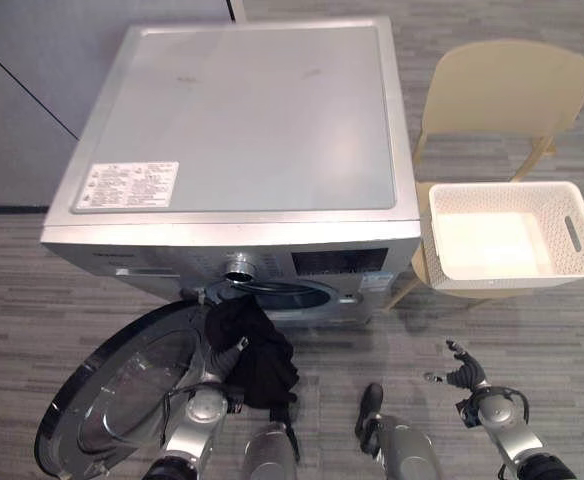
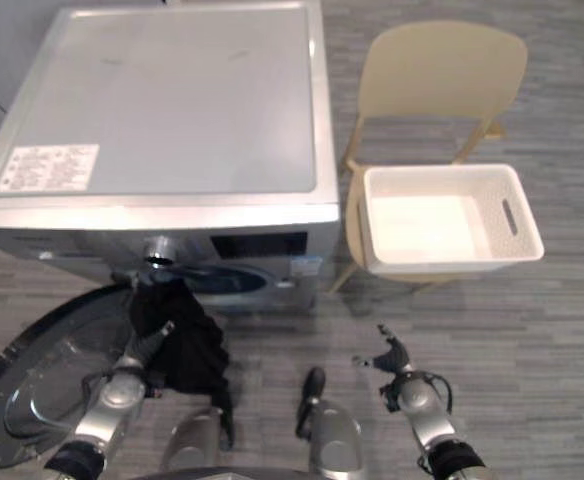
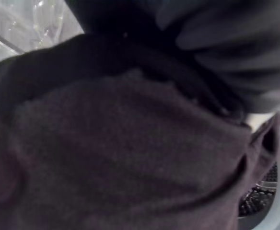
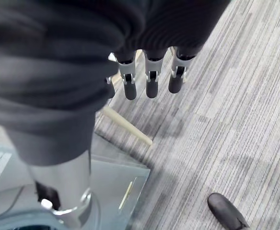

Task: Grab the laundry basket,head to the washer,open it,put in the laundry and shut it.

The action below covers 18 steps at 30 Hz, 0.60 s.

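The washer (image 1: pixel 242 120) has a smooth, slightly shiny grey top with a paper-like white sticker (image 1: pixel 127 185) near its front left corner. Its open door (image 1: pixel 122 385) is shiny metal and clear glass. The black cloth (image 1: pixel 252 350) hanging in front of the washer looks soft and matt. Right of the washer, the white basket (image 1: pixel 517 240) is holey plastic on a smooth, matt, pale yellow chair (image 1: pixel 502 90). The floor (image 1: pixel 532 340) looks like rough striped grey carpet

Even, bright light; left wrist blurred

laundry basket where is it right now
The white laundry basket sits on the seat of the beige chair, to the right of the washer, apart from both hands and with no laundry visible inside.
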Motion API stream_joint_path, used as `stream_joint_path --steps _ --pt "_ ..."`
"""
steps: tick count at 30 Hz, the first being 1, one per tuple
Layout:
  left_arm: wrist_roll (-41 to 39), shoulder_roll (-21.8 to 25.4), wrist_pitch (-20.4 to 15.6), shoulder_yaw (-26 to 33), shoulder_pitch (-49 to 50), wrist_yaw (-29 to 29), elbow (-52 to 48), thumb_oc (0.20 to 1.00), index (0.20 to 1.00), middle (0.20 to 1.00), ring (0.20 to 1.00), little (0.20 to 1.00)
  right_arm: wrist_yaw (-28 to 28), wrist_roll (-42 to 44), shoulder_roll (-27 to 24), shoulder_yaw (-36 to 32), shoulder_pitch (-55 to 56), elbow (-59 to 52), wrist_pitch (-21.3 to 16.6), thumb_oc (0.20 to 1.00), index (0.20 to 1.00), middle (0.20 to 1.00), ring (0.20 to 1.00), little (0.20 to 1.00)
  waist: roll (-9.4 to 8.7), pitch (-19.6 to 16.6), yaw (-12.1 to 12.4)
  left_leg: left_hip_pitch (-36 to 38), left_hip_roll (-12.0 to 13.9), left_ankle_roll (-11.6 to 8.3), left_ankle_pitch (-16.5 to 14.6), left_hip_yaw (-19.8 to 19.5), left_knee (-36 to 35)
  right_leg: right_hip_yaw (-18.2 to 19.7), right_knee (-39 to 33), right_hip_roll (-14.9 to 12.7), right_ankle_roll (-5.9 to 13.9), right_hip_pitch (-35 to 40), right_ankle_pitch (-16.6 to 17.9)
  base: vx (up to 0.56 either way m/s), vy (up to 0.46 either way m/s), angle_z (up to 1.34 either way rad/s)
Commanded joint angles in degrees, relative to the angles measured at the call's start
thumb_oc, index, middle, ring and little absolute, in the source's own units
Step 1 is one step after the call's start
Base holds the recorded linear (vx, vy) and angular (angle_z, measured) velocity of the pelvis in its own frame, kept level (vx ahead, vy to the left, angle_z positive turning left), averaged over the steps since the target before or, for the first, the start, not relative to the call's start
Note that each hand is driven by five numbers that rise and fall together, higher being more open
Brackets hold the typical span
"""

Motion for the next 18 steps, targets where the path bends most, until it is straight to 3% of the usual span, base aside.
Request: stream_joint_path --steps 1,3,4,5,8,13,14,18 --pt "-3.6 1.4 -4.9 2.0 -3.4 4.9 -5.3 0.200 0.200 0.200 0.200 0.200 -2.3 2.8 0.7 0.8 -1.1 -1.7 -1.8 1.000 1.000 1.000 1.000 1.000 -1.35 2.8 0.7 -4.3 -0.8 -0.83 -4.1 -2.0 3.5 3.6 5.1 -1.9 5.86 -3.4 -4.0 -0.14 0.061 -0.27" --pt "-2.0 2.2 -5.8 1.5 -6.2 7.5 -6.6 0.200 0.200 0.200 0.200 0.200 -3.3 3.9 1.1 0.8 -2.2 -2.7 -2.2 1.000 1.000 1.000 1.000 1.000 -1.30 3.7 0.3 -10.5 -1.4 0.71 -6.4 -1.8 9.7 5.2 12.3 -3.5 5.31 -10.3 -5.5 -0.13 0.121 -0.16" --pt "-2.0 2.2 -5.8 1.5 -6.3 7.5 -6.6 0.200 0.200 0.200 0.200 0.200 -3.3 3.9 1.1 0.8 -2.2 -2.7 -2.2 1.000 1.000 1.000 1.000 1.000 -1.34 3.5 0.4 -10.9 -1.4 0.75 -6.6 -1.7 10.0 5.3 12.6 -3.5 5.32 -10.8 -5.7 -0.12 0.137 0.07" --pt "0.3 3.4 -6.6 0.7 -9.6 10.3 -8.5 0.200 0.200 0.200 0.200 0.200 -4.3 4.9 1.1 0.9 -2.9 -4.7 -3.0 1.000 1.000 1.000 1.000 1.000 -1.58 4.9 0.1 -15.7 -0.8 1.64 -8.7 -1.0 15.6 6.3 17.9 -4.8 5.09 -15.9 -7.3 -0.11 0.085 0.05" --pt "4.3 5.5 -6.5 0.3 -14.3 14.3 -11.1 0.200 0.200 0.200 0.200 0.200 -5.3 5.8 0.8 0.9 -3.6 -8.2 -4.1 1.000 1.000 1.000 1.000 1.000 -1.75 6.1 -0.6 -23.5 0.2 2.46 -11.3 -0.9 23.5 8.1 25.5 -6.3 4.82 -24.2 -9.2 -0.12 0.079 -0.08" --pt "10.8 8.3 -5.3 -1.4 -23.0 21.0 -12.0 0.200 0.200 0.200 0.200 0.200 -7.0 6.3 0.0 0.7 -5.4 -12.8 -6.1 1.000 1.000 1.000 1.000 1.000 -1.47 5.5 -2.2 -36.2 1.8 3.26 -15.2 -1.6 35.1 10.7 35.8 -7.6 3.71 -36.9 -12.6 -0.06 0.049 -0.07" --pt "13.7 10.5 -4.2 -2.5 -29.1 24.4 -10.8 0.200 0.200 0.200 0.200 0.200 -7.4 6.8 -0.3 0.6 -6.0 -16.2 -7.3 1.000 1.000 1.000 1.000 1.000 -1.41 5.6 -3.3 -41.4 2.5 3.60 -16.6 -2.3 39.8 12.0 39.3 -8.2 2.99 -41.5 -14.0 -0.04 0.020 -0.09" --pt "17.2 15.3 -2.7 -5.1 -39.7 28.9 -6.6 0.200 0.200 0.200 0.200 0.200 -7.5 7.6 -0.8 0.7 -5.7 -19.6 -9.5 1.000 1.000 1.000 1.000 1.000 -1.11 4.2 -4.9 -48.8 3.6 4.53 -18.7 -3.9 45.7 13.5 45.0 -8.0 2.50 -49.0 -15.9 -0.02 0.035 -0.06"
